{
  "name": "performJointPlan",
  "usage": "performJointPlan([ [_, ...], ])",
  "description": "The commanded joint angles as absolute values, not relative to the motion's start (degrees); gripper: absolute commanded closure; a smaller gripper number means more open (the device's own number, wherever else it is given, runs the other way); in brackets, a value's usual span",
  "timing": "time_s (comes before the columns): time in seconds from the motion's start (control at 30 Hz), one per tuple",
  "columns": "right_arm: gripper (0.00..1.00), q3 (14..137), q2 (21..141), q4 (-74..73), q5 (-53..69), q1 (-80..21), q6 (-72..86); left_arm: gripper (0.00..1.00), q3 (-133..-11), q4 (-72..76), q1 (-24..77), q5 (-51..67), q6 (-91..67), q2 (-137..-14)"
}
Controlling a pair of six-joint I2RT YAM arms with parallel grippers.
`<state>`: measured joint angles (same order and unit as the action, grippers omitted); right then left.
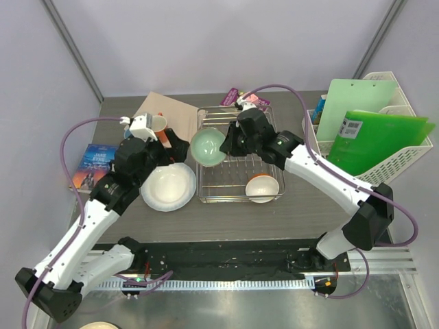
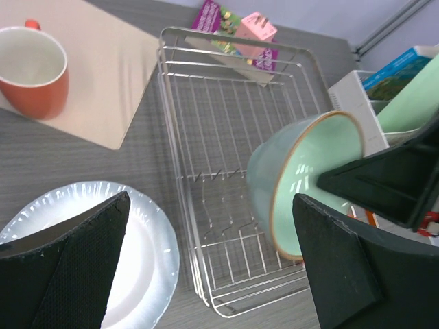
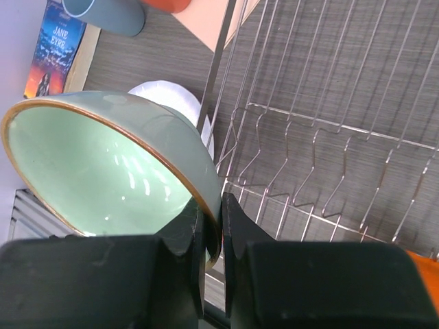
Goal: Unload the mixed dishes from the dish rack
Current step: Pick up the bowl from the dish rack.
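Closest to the lens, the right gripper (image 3: 212, 226) is pinching the rim of the pale green bowl (image 3: 103, 164), one finger lying inside the glaze, the other against the outer wall, jaws pressed nearly together on the thin lip. That bowl is hanging tipped at a slant, mouth facing up, over the left part of the dish rack (image 2: 206, 103); whether its lowest edge is brushing the wires is hard to tell. The left gripper (image 2: 209, 267) is hovering with fingers spread wide, carrying nothing, above the rack's left rim and the large white round plate (image 1: 168, 186), which is lying flat on the table just beside the rack. The orange-red mug (image 2: 33, 68) is standing upright on a tan mat (image 2: 103, 89), the small light-blue cup (image 3: 103, 15) is sitting near it, and the cream bowl with orange outside (image 1: 262, 186) is waiting in the rack's near right corner.

The pale green bowl is looking like stiff glazed ceramic: fairly heavy, slick and breakable. A rim pinch is leaving most of its weight hanging to one side, so it is likely wanting to swing or slip; a deep bite over the lip and a gentle set-down are seeming wise, and the cream bowl is probably asking for the same hold
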<state>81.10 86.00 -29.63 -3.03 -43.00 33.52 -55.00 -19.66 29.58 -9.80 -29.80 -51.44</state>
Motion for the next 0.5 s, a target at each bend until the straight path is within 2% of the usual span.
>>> performJointPlan([
  [0.0,0.99,82.3,86.7,-25.4,2.9,-42.7,35.9,0.00,-54.8,-14.9,29.9,-7.8,-30.6,-51.7],
  [0.33,0.99,84.7,88.3,-25.8,6.9,-42.8,35.6,0.01,-52.9,-13.5,29.9,-2.6,-30.7,-55.5],
  [0.47,0.99,84.6,87.9,-25.8,7.4,-42.8,35.9,0.10,-53.6,-14.1,29.9,-1.2,-30.3,-57.6],
])
